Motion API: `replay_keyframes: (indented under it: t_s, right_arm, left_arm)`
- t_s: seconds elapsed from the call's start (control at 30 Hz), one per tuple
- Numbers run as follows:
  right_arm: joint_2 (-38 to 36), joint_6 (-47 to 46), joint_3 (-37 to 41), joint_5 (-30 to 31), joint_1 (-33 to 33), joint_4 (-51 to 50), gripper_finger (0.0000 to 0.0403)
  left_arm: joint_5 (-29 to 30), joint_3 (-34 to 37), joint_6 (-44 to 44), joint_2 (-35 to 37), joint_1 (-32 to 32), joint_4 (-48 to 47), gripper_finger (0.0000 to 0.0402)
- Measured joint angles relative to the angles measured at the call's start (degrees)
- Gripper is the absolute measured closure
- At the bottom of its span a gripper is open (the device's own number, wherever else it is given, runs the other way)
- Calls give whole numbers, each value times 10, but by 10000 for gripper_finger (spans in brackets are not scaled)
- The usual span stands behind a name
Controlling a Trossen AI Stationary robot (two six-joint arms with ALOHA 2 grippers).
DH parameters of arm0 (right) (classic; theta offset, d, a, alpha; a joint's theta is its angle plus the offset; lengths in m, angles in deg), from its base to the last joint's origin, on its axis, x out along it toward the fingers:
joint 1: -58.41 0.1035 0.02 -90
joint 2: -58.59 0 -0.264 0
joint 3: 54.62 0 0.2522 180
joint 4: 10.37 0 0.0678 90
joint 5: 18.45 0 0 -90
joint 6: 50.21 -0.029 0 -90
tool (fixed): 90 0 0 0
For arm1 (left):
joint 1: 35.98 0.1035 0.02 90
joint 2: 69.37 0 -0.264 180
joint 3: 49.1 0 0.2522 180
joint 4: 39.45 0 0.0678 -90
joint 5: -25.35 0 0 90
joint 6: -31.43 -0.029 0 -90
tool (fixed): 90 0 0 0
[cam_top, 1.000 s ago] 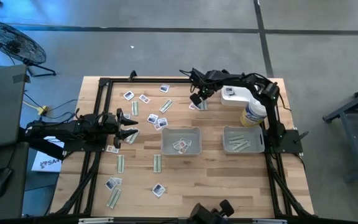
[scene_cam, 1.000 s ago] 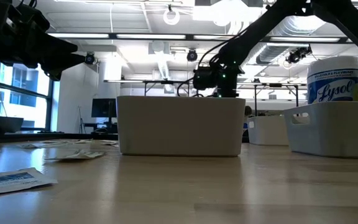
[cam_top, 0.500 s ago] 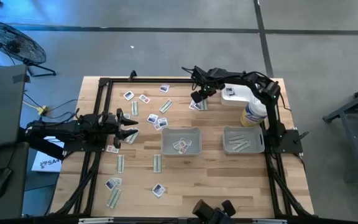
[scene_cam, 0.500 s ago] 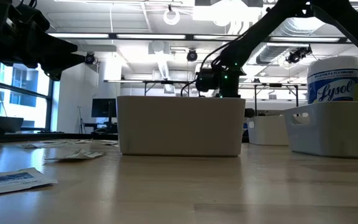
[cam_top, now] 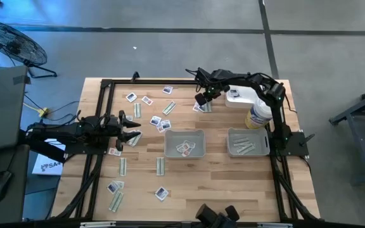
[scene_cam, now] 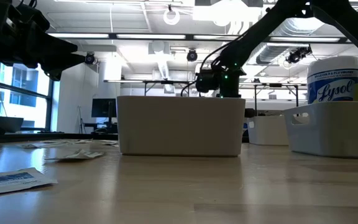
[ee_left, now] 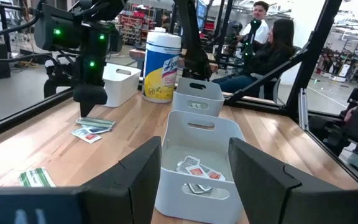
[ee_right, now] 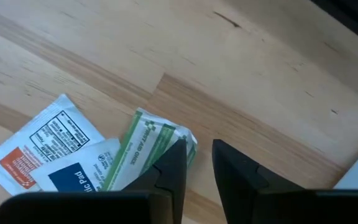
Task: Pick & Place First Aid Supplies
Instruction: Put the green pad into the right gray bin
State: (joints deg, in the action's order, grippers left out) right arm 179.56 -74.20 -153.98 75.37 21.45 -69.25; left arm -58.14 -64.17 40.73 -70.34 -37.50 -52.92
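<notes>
Right wrist view puts my right gripper (ee_right: 196, 163) low over the worktop (ee_right: 278, 81), fingers a narrow gap apart and holding nothing, tips at the end of a green strip packet (ee_right: 146, 144) overlapping two white packets (ee_right: 48, 140). My left gripper (cam_top: 129, 127), fingers spread, waits beside the middle tray (cam_top: 184, 143).

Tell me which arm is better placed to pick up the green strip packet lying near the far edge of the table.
The right. Its pincer hangs directly above the green strip packet, fingers slightly apart at the packet's end. The left pincer waits near the table's left side, far from that pile.
</notes>
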Motion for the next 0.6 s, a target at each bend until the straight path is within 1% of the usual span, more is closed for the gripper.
replay_keyframes:
  t_s: [0.23, 0.4, 0.6]
  right_arm:
    - [1, 2, 0, -2, 2, -1, 331]
    - [1, 44, 2, 29, 8, -18, 331]
    - [-1, 80, -3, 38, 10, -36, 331]
  left_arm:
    - [0, 0, 0, 0, 0, 0, 216]
    - [0, 0, 0, 0, 0, 0, 216]
    - [0, 0, 0, 0, 0, 0, 216]
